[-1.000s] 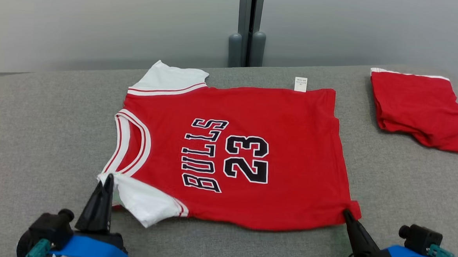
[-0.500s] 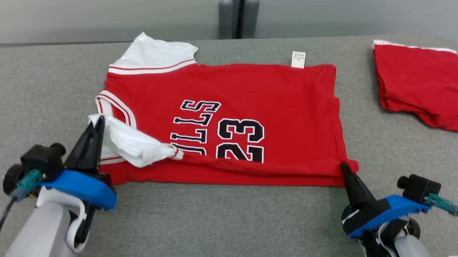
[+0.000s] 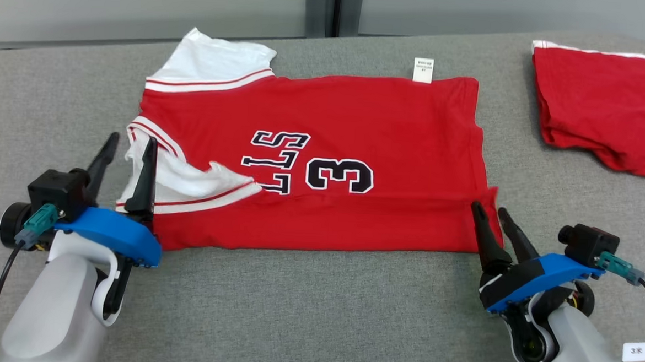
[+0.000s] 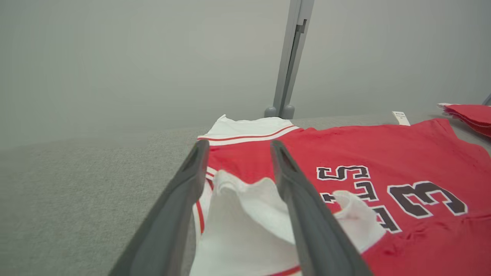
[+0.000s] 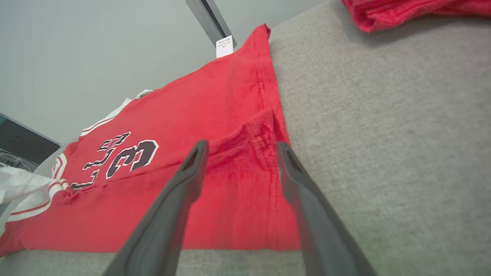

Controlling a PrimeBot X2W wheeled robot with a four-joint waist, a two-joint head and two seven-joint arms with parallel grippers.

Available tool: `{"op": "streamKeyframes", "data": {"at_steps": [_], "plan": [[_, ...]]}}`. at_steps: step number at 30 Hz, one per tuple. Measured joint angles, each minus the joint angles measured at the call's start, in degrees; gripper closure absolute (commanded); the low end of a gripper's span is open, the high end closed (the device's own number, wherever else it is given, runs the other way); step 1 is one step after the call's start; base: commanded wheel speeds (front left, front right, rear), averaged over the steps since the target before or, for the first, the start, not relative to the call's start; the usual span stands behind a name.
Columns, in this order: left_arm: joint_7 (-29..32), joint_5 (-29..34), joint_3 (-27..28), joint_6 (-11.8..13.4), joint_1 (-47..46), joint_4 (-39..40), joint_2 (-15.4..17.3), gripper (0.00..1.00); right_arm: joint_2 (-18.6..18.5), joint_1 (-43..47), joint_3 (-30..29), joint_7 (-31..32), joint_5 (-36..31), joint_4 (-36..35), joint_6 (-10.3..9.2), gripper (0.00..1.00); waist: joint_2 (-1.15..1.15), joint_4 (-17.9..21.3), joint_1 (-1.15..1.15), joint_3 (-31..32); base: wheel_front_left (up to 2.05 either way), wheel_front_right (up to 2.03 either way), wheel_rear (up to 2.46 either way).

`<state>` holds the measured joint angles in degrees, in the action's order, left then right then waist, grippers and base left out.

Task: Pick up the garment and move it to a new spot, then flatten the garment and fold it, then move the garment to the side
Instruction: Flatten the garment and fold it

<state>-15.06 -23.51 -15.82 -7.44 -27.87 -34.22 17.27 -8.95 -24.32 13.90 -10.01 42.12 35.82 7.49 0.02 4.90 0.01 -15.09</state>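
Shirt [image 3: 359,111]: middle of the bench [image 3: 304,312], lying left to right, neck left, hem right, near edge folded over.
Left gripper [image 3: 133,138]: fingers apart, white sleeve [image 3: 189,188] between them.
Right gripper [image 3: 489,208]: fingers apart at the near hem corner.
Far right corner: folded red cloth [image 3: 602,118].

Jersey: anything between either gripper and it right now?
Nothing visible. The left gripper stands open over the folded-over white sleeve, the right gripper open at the near right corner of the jersey. The folded red garment lies apart at the far right.
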Motion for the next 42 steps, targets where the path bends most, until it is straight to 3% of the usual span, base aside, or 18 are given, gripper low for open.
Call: {"op": "streamKeyframes", "data": {"at_steps": [13,17,28,29,30,31,32,42], "plan": [[0.0,3.1,6.9,0.0,13.0,1.7,-2.0,0.0,-2.9,3.1,1.2,-2.8,-0.5,4.5,-0.01,0.0,-0.02,-0.5,-0.01,2.7,0.0,0.0,0.0],[0.0,3.2,6.1,0.0,13.7,-0.7,-2.6,0.0,-3.4,1.6,2.7,-3.4,-4.7,7.0,0.0,0.0,-0.02,-0.9,-0.01,2.4,0.0,0.0,0.0],[0.0,0.4,2.5,0.0,10.1,-7.9,-3.8,0.0,-1.7,-1.5,4.0,-4.3,-7.5,13.2,0.0,0.0,-0.02,-1.6,-0.01,1.5,0.0,0.0,0.0],[0.0,0.2,2.4,0.0,9.8,-8.5,-4.0,0.0,-1.5,-1.6,4.2,-4.4,-7.5,13.7,-0.01,0.09,-0.02,-1.7,-0.01,1.5,0.0,0.0,0.0],[0.0,-0.2,2.2,0.0,9.5,-9.0,-4.2,0.29,-1.5,-1.9,4.3,-4.5,-7.5,14.1,-0.01,0.62,-0.02,-1.8,-0.01,1.6,0.0,0.0,0.0],[0.0,-0.8,2.1,0.0,9.1,-9.5,-4.6,0.61,-1.4,-2.0,4.5,-4.5,-7.4,14.4,-0.08,0.84,-0.02,-2.0,-0.01,1.8,0.0,0.0,0.0],[0.0,-2.3,2.1,0.0,8.9,-9.8,-5.2,1.0,-1.0,-2.0,5.1,-4.5,-7.1,14.6,-0.08,1.0,-0.02,-2.3,0.0,2.5,0.0,0.0,0.0],[0.0,-2.7,4.1,0.0,14.5,-4.2,-5.2,1.0,-1.3,2.8,6.0,-4.9,-4.2,12.1,-0.02,1.0,-0.02,-4.5,-0.01,8.7,0.0,0.0,0.0]]}}
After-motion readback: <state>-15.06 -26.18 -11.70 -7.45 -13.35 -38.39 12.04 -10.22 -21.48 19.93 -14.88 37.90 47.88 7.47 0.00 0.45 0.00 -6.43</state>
